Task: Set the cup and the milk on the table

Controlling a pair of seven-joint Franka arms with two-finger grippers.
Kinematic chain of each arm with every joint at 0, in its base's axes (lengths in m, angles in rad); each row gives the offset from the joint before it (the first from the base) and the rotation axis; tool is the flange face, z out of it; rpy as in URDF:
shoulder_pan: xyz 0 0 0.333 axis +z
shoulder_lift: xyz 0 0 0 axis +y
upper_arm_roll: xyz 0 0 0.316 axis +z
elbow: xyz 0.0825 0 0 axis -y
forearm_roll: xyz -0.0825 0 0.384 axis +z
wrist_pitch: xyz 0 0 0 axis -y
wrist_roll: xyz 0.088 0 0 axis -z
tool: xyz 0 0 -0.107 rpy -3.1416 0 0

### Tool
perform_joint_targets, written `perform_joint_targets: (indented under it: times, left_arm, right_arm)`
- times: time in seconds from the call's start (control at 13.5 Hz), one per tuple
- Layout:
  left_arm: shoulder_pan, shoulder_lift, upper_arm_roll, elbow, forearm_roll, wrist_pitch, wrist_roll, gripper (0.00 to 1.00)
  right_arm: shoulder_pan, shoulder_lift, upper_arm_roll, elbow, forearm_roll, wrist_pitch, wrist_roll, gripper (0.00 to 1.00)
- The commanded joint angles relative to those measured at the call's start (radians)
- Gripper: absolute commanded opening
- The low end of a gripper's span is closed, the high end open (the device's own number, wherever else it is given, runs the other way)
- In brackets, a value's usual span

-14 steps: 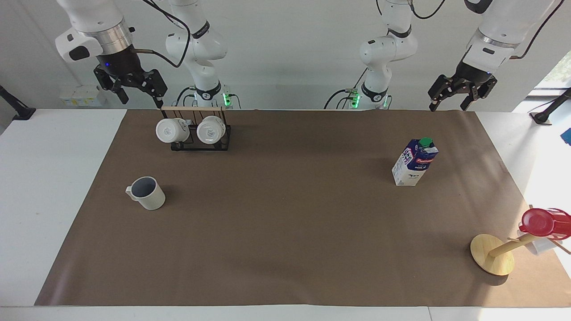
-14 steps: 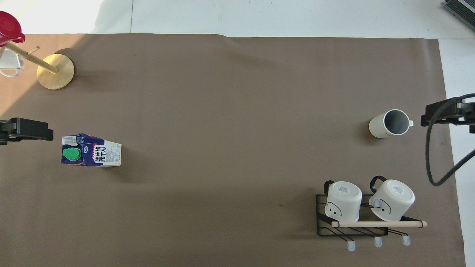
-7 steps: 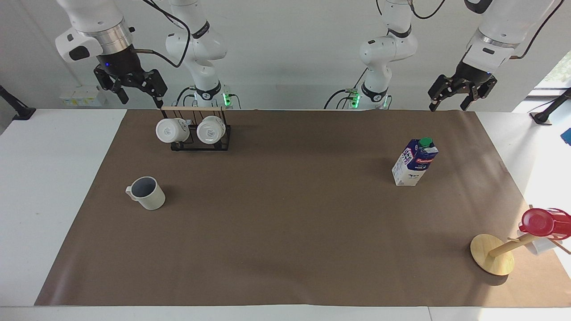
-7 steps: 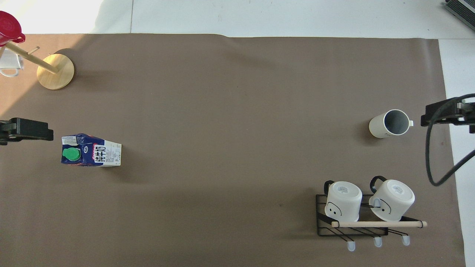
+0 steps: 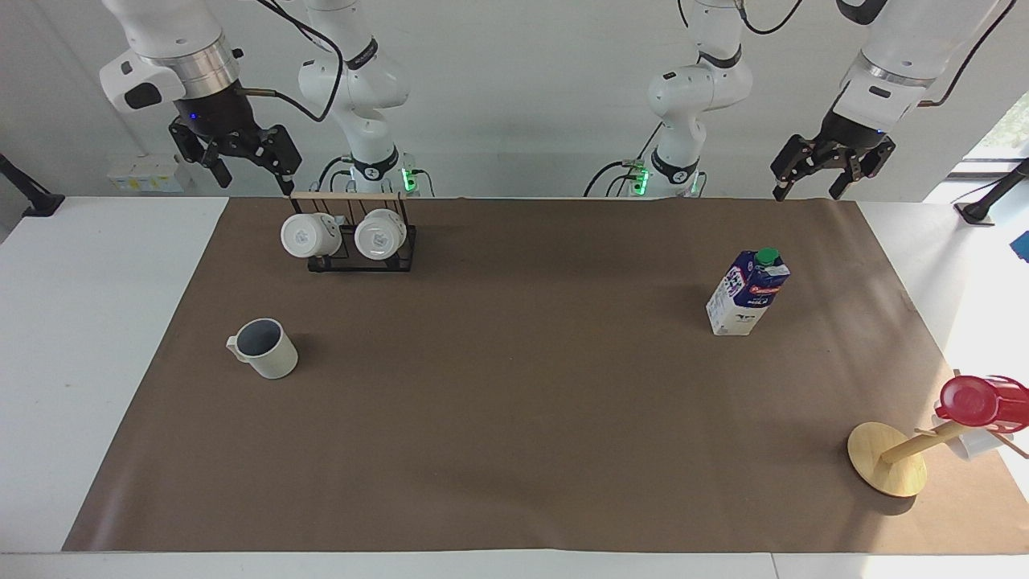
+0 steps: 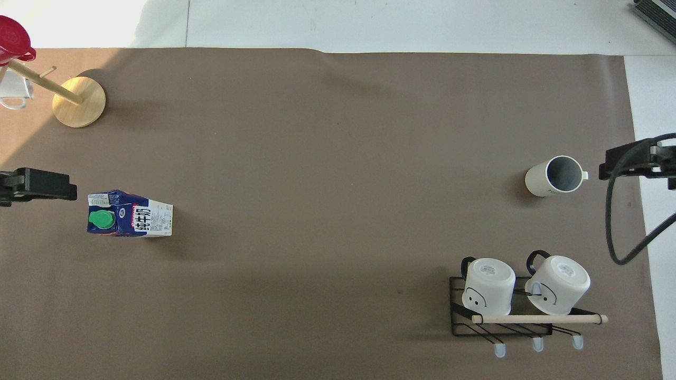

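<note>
The cup (image 5: 265, 350) stands upright on the brown sheet (image 5: 514, 402) of the white table (image 5: 96, 338), toward the right arm's end; it also shows in the overhead view (image 6: 554, 176). The milk (image 5: 748, 293) stands upright on the sheet toward the left arm's end, and shows in the overhead view (image 6: 129, 214) too. My right gripper (image 5: 251, 178) hangs open and empty in the air above the cup's end of the table. My left gripper (image 5: 810, 191) hangs open and empty high above the milk's end of the table.
A black wire rack (image 5: 362, 257) holding two white mugs (image 5: 309, 235) stands near the robots at the right arm's end. A wooden mug tree (image 5: 888, 458) with a red cup (image 5: 973, 400) stands far from the robots at the left arm's end.
</note>
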Motion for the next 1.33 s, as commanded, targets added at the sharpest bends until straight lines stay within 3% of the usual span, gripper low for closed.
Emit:
perform_joint_targets:
  times: [0.0,0.67,1.26]
  left_arm:
    - [0.005,0.0,-0.002,0.013,-0.012,-0.021,-0.009,1.0]
    - [0.01,0.0,-0.002,0.011,-0.012,-0.024,-0.007,1.0]
    - [0.012,-0.03,-0.001,-0.036,-0.011,-0.02,0.114,1.0]
  right_arm:
    - [-0.012,-0.011,0.002,-0.01,0.021,-0.001,0.004,1.0]
    - [-0.013,-0.011,-0.001,-0.01,0.021,-0.007,0.002,1.0]
    - [-0.015,-0.011,-0.001,-0.013,0.022,0.0,-0.002,1.0]
